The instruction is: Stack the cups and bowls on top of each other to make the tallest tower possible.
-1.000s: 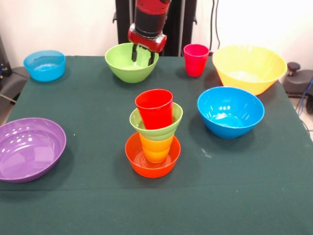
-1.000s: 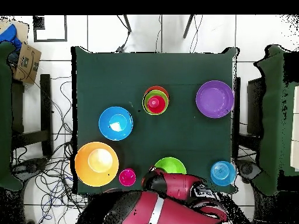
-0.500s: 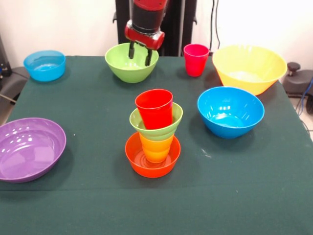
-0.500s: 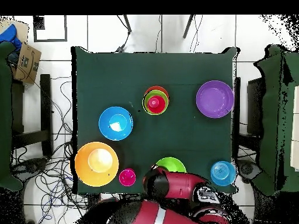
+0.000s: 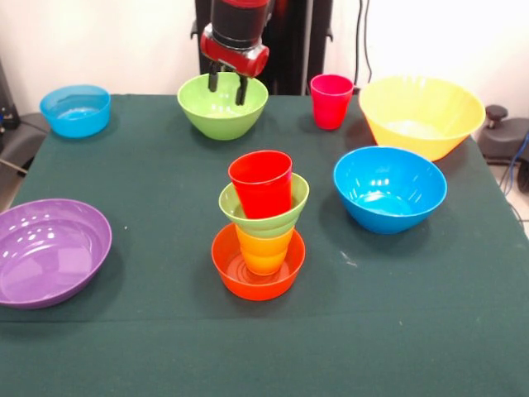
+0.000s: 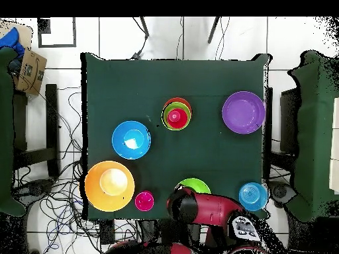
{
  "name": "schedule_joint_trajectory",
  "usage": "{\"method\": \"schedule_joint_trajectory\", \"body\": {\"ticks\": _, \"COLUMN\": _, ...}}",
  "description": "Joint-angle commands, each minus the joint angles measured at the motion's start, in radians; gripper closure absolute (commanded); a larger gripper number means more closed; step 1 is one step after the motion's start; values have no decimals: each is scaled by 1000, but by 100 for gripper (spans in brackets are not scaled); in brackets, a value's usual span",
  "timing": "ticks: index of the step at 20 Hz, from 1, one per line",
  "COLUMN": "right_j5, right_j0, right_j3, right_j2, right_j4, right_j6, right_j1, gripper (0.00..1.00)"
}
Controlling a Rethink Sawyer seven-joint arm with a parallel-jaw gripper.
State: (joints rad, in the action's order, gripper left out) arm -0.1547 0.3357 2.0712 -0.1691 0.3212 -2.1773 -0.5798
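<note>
The tower (image 5: 262, 222) stands mid-table: a small orange bowl (image 5: 248, 279), a yellow-orange cup (image 5: 264, 250), a small green bowl (image 5: 279, 211) and a red cup (image 5: 261, 182) on top. From overhead the tower (image 6: 176, 114) shows as nested rings. My gripper (image 5: 227, 86) hangs open and empty over the middle of a larger green bowl (image 5: 221, 116). In the overhead view the arm (image 6: 206, 210) covers most of that green bowl (image 6: 193, 184). A pink-magenta cup (image 5: 331, 100) stands upright to the right of it.
A large yellow bowl (image 5: 421, 116) sits at the far right, with a blue bowl (image 5: 388, 188) in front of it. A small blue bowl (image 5: 75, 109) is at the far left corner. A wide purple bowl (image 5: 51, 251) lies at the left edge.
My gripper has drifted left and a little higher over the green bowl, from its right side toward its middle. The tower and the other bowls have not moved.
</note>
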Motion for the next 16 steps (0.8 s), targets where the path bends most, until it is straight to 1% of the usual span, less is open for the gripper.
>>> {"method": "schedule_joint_trajectory", "body": {"ticks": 1, "right_j5": -117, "right_j0": 3, "right_j3": -69, "right_j2": 139, "right_j4": -73, "right_j6": -64, "right_j1": -15, "gripper": 0}}
{"method": "schedule_joint_trajectory", "body": {"ticks": 4, "right_j5": -131, "right_j0": -1, "right_j3": -78, "right_j2": 147, "right_j4": -86, "right_j6": -65, "right_j1": -21, "gripper": 0}}
{"method": "schedule_joint_trajectory", "body": {"ticks": 7, "right_j5": -144, "right_j0": 6, "right_j3": -82, "right_j2": 172, "right_j4": -107, "right_j6": -66, "right_j1": -27, "gripper": 0}}
{"method": "schedule_joint_trajectory", "body": {"ticks": 16, "right_j5": -121, "right_j0": -29, "right_j3": -93, "right_j2": 161, "right_j4": -140, "right_j6": -94, "right_j1": -7, "gripper": 0}}
